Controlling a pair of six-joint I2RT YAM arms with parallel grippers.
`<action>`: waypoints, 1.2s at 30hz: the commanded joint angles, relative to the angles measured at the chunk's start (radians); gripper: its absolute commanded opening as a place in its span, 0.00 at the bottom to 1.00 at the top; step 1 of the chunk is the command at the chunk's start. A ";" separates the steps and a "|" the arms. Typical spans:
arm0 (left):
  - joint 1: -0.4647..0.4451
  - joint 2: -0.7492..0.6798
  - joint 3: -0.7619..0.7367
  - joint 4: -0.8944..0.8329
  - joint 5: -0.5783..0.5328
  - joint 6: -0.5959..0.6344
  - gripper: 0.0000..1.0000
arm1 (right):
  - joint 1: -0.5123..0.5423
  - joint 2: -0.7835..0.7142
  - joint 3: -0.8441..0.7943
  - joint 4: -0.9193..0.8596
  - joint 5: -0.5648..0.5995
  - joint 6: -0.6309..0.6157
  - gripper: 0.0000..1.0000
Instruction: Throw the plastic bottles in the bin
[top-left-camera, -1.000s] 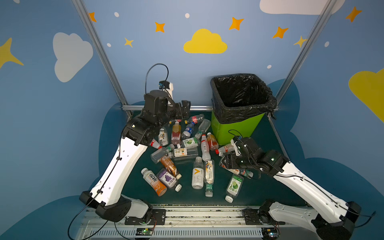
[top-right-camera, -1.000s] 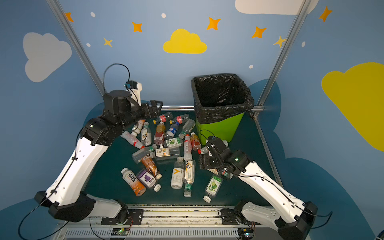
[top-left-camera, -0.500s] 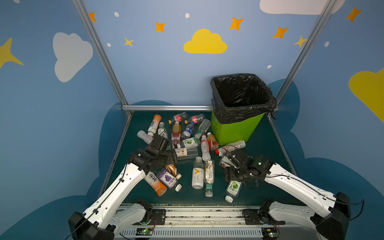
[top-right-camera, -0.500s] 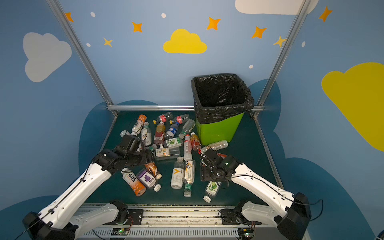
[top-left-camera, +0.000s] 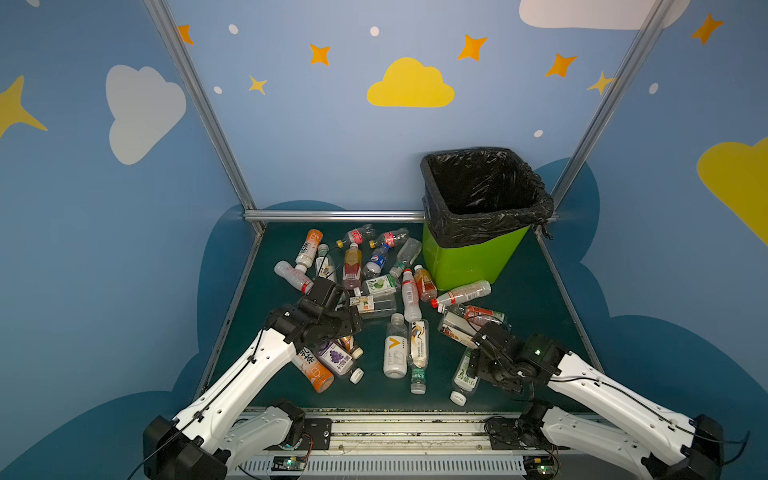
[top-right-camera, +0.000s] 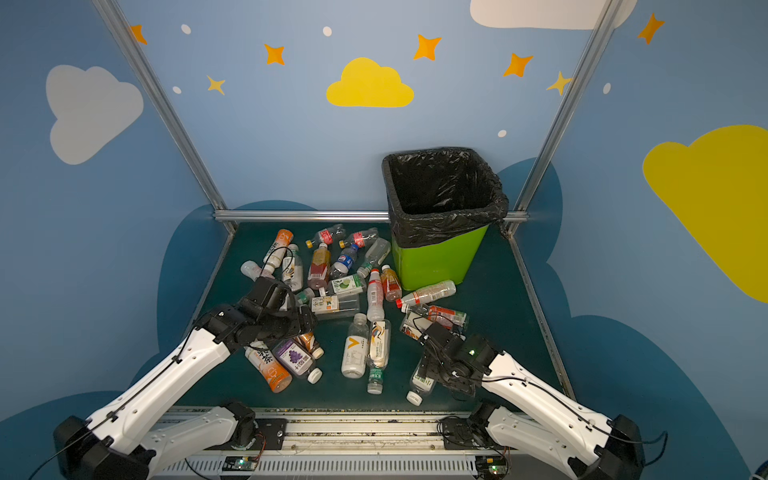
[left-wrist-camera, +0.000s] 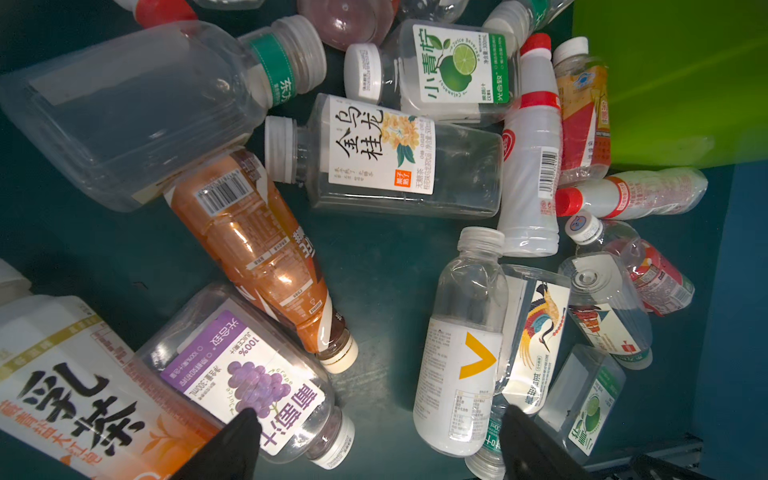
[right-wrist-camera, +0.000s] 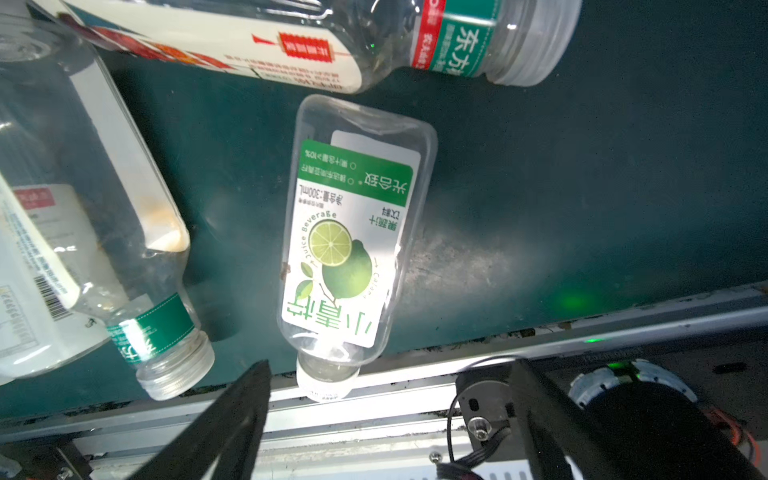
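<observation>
Both top views: the bin (top-left-camera: 469, 266) (top-right-camera: 436, 262) sits at 1 o'clock on the counter (top-left-camera: 523, 299), plastic bottles (top-left-camera: 395, 353) lying scattered from 11 round to 5

Left wrist: left gripper (left-wrist-camera: 382, 440) fingers wide apart over the grape bottle (left-wrist-camera: 249, 374), holding nothing

Right wrist: right gripper (right-wrist-camera: 386, 415) fingers spread too, lime bottle (right-wrist-camera: 345, 249) flat on the counter, its cap between them, untouched

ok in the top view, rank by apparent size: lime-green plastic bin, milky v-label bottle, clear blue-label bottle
1. Lime-green plastic bin, clearly largest.
2. Milky V-label bottle.
3. Clear blue-label bottle, smallest as seen, but it lies farther back, so that gap is unsure.
</observation>
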 joint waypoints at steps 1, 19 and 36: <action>0.004 -0.003 0.021 0.011 0.014 0.025 0.91 | 0.003 0.047 -0.014 0.072 0.012 0.025 0.91; 0.070 0.006 0.011 0.046 0.043 0.058 0.92 | -0.059 0.322 -0.012 0.192 -0.014 0.017 0.94; 0.136 0.048 0.025 0.058 0.093 0.103 0.92 | -0.087 0.326 -0.027 0.216 -0.086 -0.023 0.57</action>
